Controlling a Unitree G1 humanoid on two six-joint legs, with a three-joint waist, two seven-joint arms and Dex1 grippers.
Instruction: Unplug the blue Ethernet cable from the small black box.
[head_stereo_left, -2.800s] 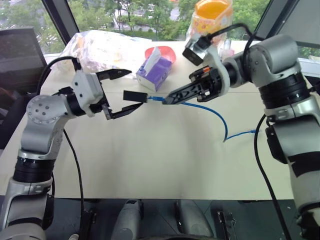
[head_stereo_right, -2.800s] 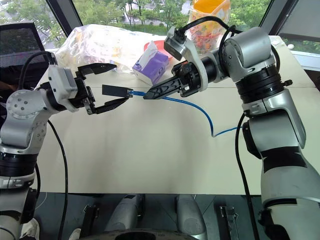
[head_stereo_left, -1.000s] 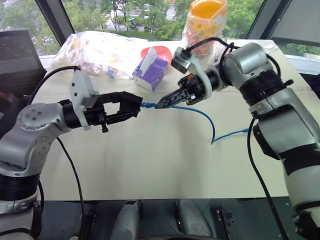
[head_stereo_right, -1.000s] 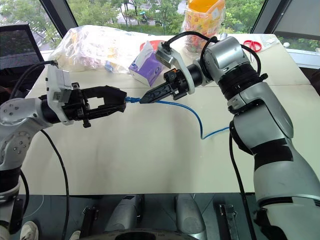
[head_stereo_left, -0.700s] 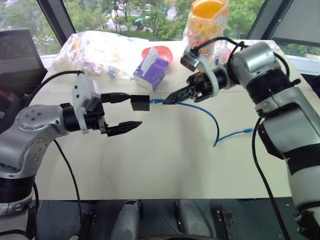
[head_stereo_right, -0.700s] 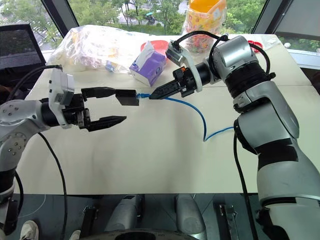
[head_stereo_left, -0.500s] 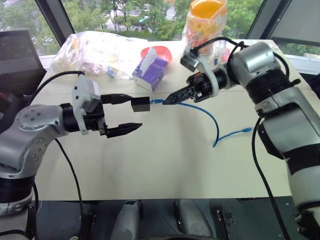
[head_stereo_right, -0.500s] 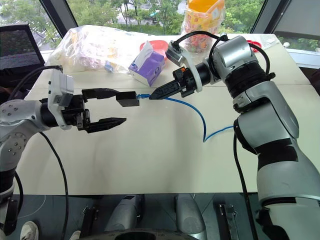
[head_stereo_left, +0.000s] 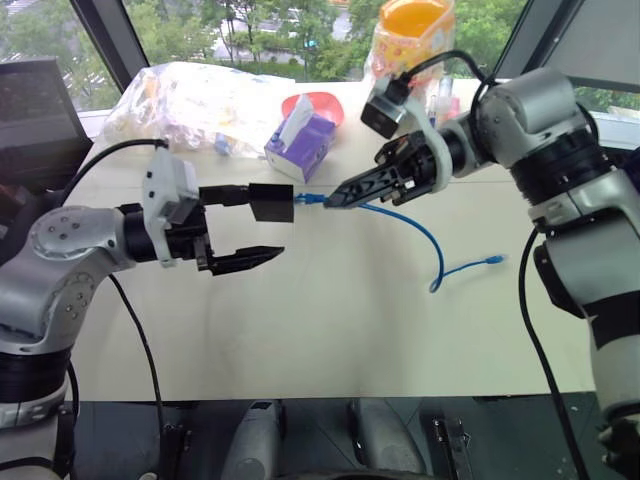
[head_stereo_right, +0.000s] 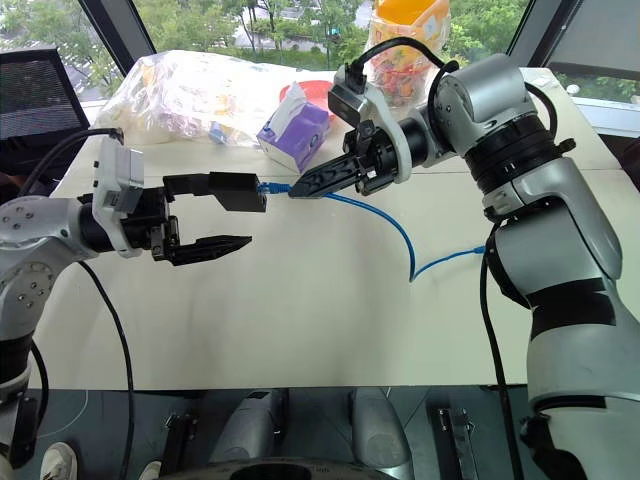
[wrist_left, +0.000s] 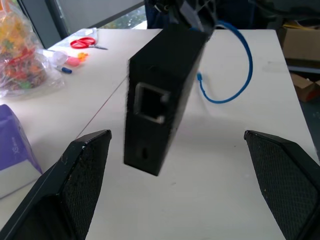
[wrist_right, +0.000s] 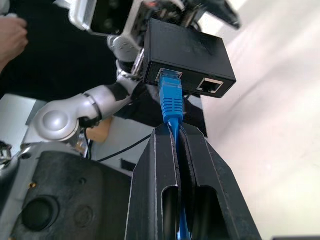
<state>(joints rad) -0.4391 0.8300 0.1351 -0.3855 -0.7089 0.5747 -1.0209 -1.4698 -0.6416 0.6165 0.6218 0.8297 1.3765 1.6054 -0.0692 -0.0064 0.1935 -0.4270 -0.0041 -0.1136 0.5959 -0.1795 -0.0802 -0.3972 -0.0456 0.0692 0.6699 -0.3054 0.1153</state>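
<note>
Right hand (head_stereo_right: 300, 188) clamped on blue Ethernet cable (head_stereo_right: 392, 222) just behind plug; plug seated in small black box (head_stereo_right: 237, 190), box dangling above table (head_stereo_left: 330, 320). Left hand (head_stereo_left: 262, 223) fingers apart around box. We judge: close left on box first, then pull right straight out, no twisting.

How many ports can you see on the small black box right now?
3. On the small matte black box's face toward the right gripper: one holds the bright-blue Ethernet cable's plug, one beside it is empty. One on the opposite face, empty. Other faces may hide more.
</note>
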